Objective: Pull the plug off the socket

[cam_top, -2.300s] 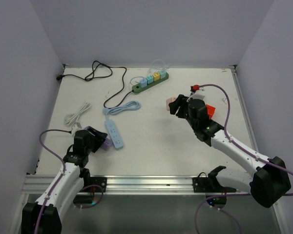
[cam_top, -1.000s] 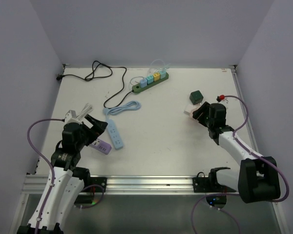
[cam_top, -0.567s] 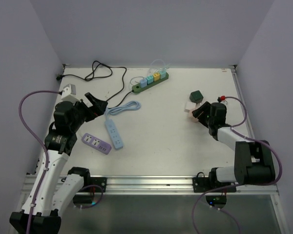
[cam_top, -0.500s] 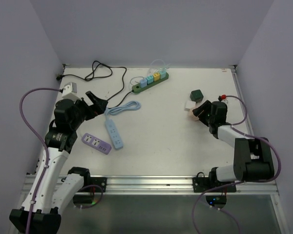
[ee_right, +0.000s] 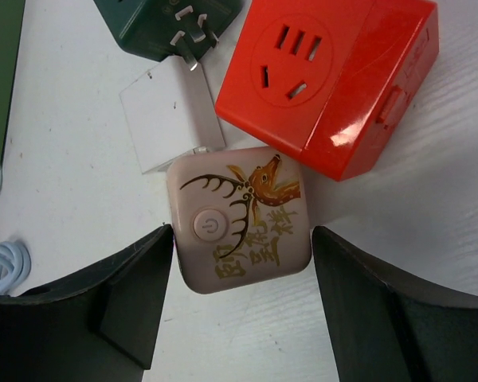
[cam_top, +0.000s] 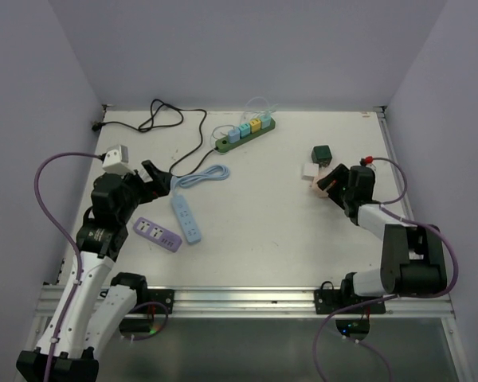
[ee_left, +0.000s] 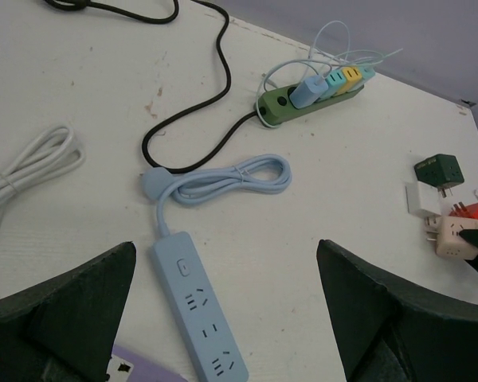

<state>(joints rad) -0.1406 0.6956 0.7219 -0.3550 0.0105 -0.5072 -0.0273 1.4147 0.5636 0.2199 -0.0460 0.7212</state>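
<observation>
Far ahead of the left jaws lies the socket [ee_left: 311, 102], a long dark green strip flat on the tabletop [cam_top: 263, 239]. Small blue, teal and yellow plugs [ee_left: 305, 90] sit in a row on top of the socket, all pushed in. A black cord [ee_left: 199, 103] runs from the socket's left end and loops away to the left of it.

The left jaws are wide open and hold nothing. In the left wrist view the socket shows in the gap between the two fingers, but well apart from them. The left arm [cam_top: 103, 215] is lifted up off the tabletop, well to the near left of the socket, and it points toward the socket. A light blue strip [ee_left: 199, 314] lies between the socket and the left jaws.

The right arm [cam_top: 366, 211] is stretched low, well to the near right of the socket. The right jaws are open too, one finger on each side of a pink cube [ee_right: 239, 219] with a deer picture. I cannot tell if the fingers touch the cube. A red cube [ee_right: 334, 79], a white block [ee_right: 171, 115] and a dark green cube [ee_right: 167, 24] lie close by it, on the socket's right
</observation>
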